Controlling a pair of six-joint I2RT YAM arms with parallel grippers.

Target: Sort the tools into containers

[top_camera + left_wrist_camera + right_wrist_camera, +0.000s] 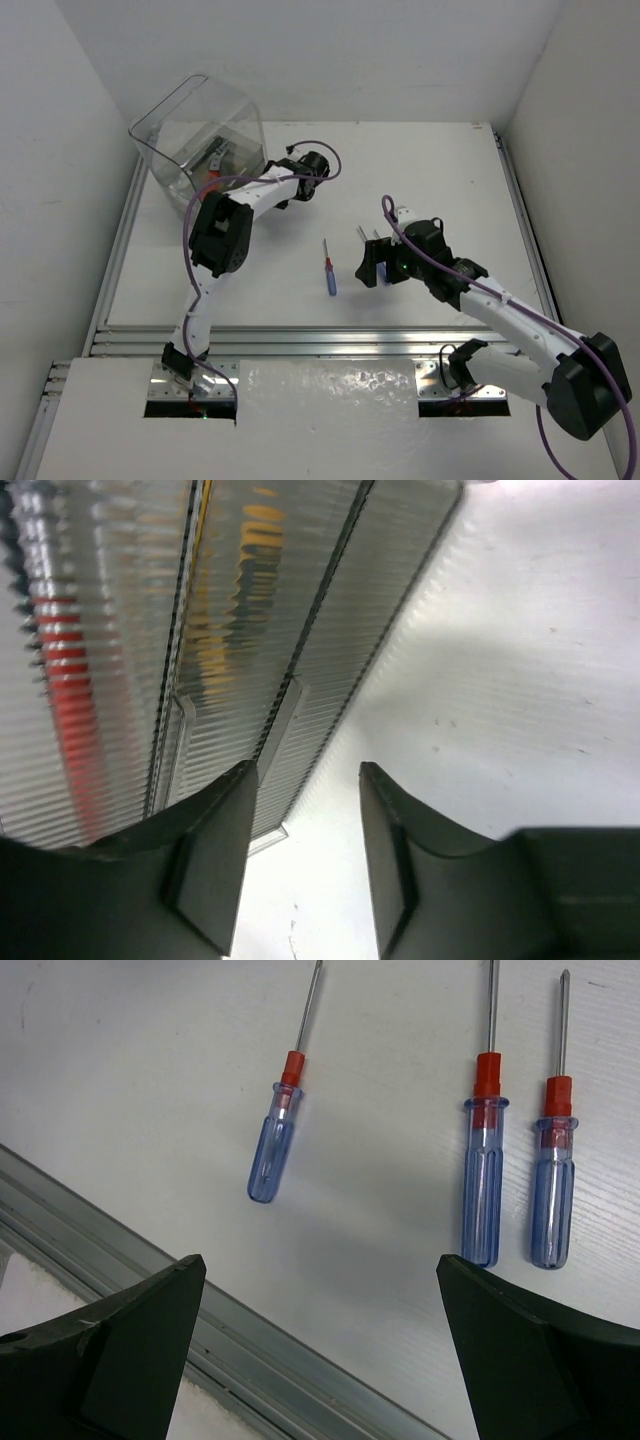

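The clear plastic box (pixel 195 135) stands at the far left; a silver tool and something red show inside. My left gripper (pixel 311 165) is just right of it, open and empty. In the left wrist view the gripper (pixel 306 770) faces the box's ribbed wall (pixel 250 630), with a red handle (pixel 68 695) and a yellow handle (pixel 225 650) blurred behind it. Three blue-handled screwdrivers lie on the table: one apart (pixel 328 269) (pixel 274 1146), two side by side (pixel 481 1175) (pixel 553 1185). My right gripper (pixel 374 264) (pixel 318 1265) hovers open and empty over their handle ends.
An aluminium rail (pixel 320 338) (pixel 150 1250) runs along the table's near edge, close under my right gripper. White walls close in the table at left, back and right. The purple cables loop above both arms.
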